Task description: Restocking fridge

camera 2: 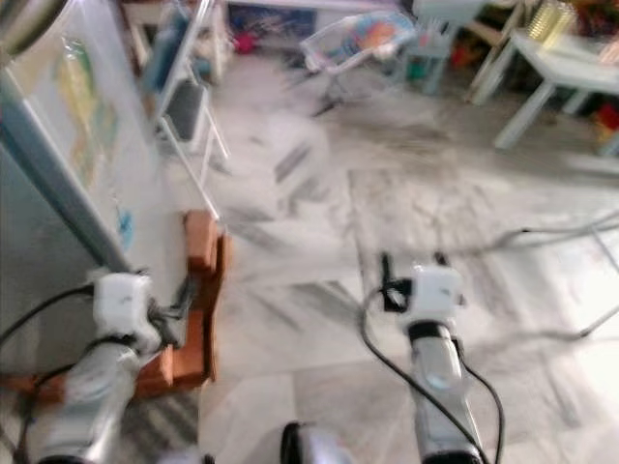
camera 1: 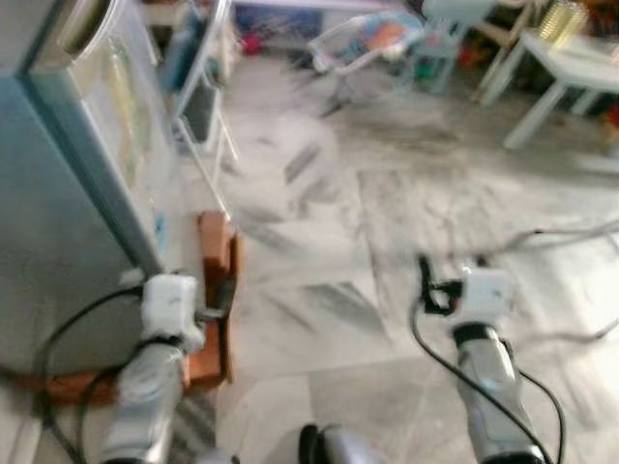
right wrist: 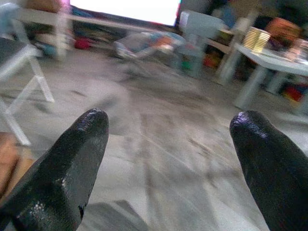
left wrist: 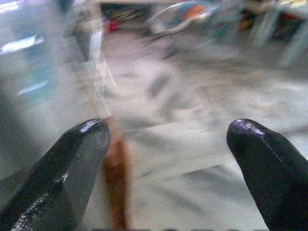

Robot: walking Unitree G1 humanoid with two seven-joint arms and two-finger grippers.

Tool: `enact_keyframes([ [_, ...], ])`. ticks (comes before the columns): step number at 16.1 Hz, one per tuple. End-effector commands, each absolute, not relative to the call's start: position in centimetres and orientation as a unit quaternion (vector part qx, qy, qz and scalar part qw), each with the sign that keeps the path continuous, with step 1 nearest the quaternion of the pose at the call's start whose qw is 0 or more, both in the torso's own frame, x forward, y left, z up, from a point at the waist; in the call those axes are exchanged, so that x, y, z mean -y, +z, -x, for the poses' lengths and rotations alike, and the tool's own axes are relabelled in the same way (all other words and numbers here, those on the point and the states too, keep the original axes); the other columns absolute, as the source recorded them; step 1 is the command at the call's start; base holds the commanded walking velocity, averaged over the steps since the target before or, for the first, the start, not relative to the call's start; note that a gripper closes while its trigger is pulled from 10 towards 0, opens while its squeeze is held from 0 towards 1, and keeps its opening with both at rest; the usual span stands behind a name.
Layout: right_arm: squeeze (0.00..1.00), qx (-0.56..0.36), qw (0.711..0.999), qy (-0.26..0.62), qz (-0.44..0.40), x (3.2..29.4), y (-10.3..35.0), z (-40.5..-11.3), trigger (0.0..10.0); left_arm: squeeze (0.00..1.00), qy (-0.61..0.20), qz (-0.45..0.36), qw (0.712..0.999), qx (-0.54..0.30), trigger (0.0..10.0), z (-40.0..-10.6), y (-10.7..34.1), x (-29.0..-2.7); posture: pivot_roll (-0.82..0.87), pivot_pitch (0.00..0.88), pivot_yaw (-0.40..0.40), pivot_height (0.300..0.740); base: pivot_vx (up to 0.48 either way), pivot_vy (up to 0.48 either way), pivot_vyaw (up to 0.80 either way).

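Note:
The fridge point(camera 1: 68, 193) stands at my left, a tall grey-blue box with stickers on its pale door face. The views are blurred. My left gripper point(left wrist: 168, 139) is held low beside the fridge's lower corner, open with nothing between its black fingers point(left wrist: 72, 163). Out over the marble floor, my right gripper point(right wrist: 168, 130) is also open and empty. In the left eye view the right gripper point(camera 1: 451, 269) sits low, to the right of the middle.
An orange-brown wooden base point(camera 1: 218, 261) lies under the fridge's corner. A white folding rack point(camera 1: 203, 106) leans just past the fridge. Further back are a baby bouncer point(camera 1: 372, 43) and a white table point(camera 1: 571, 68). Cables point(camera 1: 571, 232) run across the floor at right.

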State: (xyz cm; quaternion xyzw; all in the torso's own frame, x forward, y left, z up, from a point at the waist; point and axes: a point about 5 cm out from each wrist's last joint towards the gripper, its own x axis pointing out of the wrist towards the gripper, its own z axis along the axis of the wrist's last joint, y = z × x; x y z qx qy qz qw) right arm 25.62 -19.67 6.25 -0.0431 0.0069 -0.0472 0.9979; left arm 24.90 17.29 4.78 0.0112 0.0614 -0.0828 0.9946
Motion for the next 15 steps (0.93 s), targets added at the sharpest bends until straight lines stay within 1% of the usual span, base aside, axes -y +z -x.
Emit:
enact_keyframes([
  [1, 0.0, 0.0, 0.998, -0.043, 0.043, 19.5, 6.6, -25.8, 10.0, 0.0, -0.076, -0.021, 0.995, -0.062, 10.0, -24.7, 4.8, -17.8, 0.07, 0.074, -0.092, 0.74, 0.0, 0.0, -0.8],
  [2, 0.0, 0.001, 0.998, -0.043, 0.044, 19.5, 6.6, -25.7, 10.0, 0.0, -0.063, -0.024, 0.996, -0.059, 10.0, -24.7, 4.8, -18.2, 0.07, 0.075, -0.093, 0.74, 0.0, 0.0, -0.8],
  [4, 0.0, 0.001, 0.998, -0.039, 0.046, 19.4, 6.5, -25.7, 10.0, 0.0, -0.023, -0.026, 0.998, -0.054, 10.0, -24.9, 5.0, -19.1, 0.07, 0.076, -0.095, 0.74, 0.0, 0.0, 0.0],
  [7, 0.0, 0.002, 0.998, -0.036, 0.045, 19.3, 6.6, -25.7, 10.0, 0.0, -0.01, -0.032, 0.998, -0.049, 10.0, -25.1, 5.1, -19.4, 0.07, 0.076, -0.097, 0.74, 0.0, 0.0, 0.0],
  [10, 0.0, 0.001, 0.998, -0.012, 0.057, 19.0, 6.7, -25.5, 10.0, 0.0, 0.048, -0.046, 0.996, -0.055, 10.0, -25.4, 5.0, -21.2, 0.07, 0.08, -0.1, 0.74, 0.0, 0.0, 0.0],
  [14, 0.0, 0.0, 0.999, -0.008, 0.052, 18.9, 6.6, -25.5, 10.0, 0.0, 0.051, -0.046, 0.996, -0.052, 10.0, -25.7, 5.2, -21.3, 0.07, 0.08, -0.1, 0.74, 0.0, 0.0, 0.8],
  [15, 0.0, 0.0, 0.999, -0.007, 0.053, 18.9, 6.6, -25.5, 10.0, 0.0, 0.043, -0.045, 0.997, -0.049, 10.0, -26.0, 5.3, -21.0, 0.07, 0.08, -0.103, 0.74, 0.0, 0.0, 0.63],
])
